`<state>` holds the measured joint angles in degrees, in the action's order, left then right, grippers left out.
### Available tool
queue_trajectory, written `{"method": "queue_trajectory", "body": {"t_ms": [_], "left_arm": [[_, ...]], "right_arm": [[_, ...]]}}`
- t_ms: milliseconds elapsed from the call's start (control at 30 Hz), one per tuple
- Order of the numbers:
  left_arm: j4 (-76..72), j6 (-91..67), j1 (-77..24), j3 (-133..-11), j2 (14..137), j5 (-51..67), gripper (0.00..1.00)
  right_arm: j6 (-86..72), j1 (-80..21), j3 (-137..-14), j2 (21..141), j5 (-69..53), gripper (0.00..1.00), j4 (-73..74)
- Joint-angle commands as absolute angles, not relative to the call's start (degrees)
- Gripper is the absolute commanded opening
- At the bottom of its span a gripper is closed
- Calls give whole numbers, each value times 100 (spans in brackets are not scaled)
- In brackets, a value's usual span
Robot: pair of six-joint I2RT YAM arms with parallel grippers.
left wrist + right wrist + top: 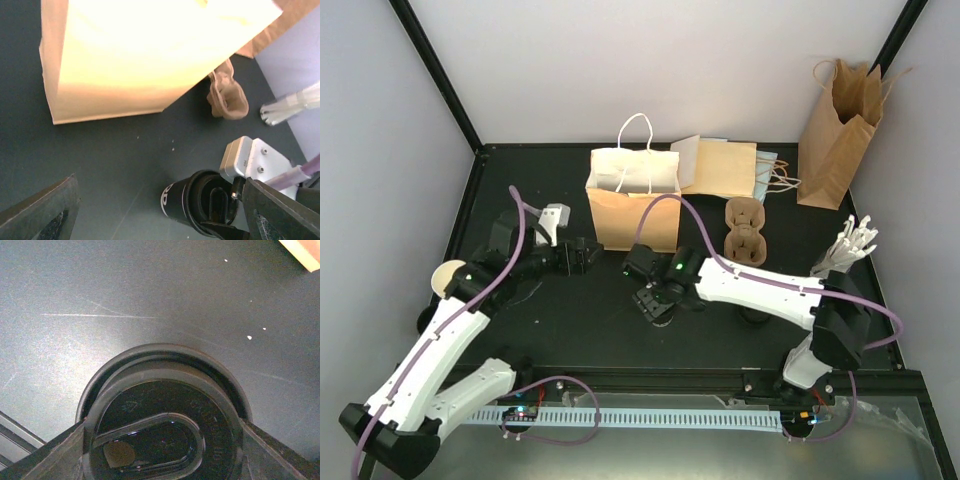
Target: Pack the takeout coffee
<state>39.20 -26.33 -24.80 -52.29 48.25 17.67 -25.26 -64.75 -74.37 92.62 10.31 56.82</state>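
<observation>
Your right tool (657, 303) pinched the round, glossy black plastic lid of a takeout coffee (165, 390) standing near the middle of the matte dark table (570, 335), at six o'clock from the upright tan kraft paper bag (632, 210). At the coffee's nine o'clock, your left tool (582, 254) hung spread wide, holding nothing.

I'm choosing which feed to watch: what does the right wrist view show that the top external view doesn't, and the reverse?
Only the right wrist: the black lid, close up, held in the jaws of the right gripper. Only the top: the left arm, the right arm, the tall bag, the cup carrier. Both: the dark table and the open bag, just a tan corner in the wrist view.
</observation>
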Motion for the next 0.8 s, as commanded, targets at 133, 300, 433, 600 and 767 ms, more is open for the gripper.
{"method": "queue_trajectory", "body": {"t_ms": [133, 300, 433, 600, 767], "left_arm": [[3832, -2642, -2230, -6412, 5692, 1223, 92], [3915, -2357, -1825, -7450, 6843, 1201, 88], [4191, -1845, -1714, -8587, 7685, 1125, 82], [5092, -1450, -1659, -10103, 8896, 876, 81], [5846, -1279, -1644, -11144, 9899, 1021, 79]], "right_arm": [[-2223, -6133, -6896, 9127, 934, 73, 5610], [-2005, -5728, -6944, 8708, 748, 73, 5621], [-1813, -5400, -7127, 8490, 743, 73, 5831], [-1975, -5247, -7274, 8333, 858, 73, 5892], [-2176, -4817, -7457, 8084, 1099, 73, 6139]]}}
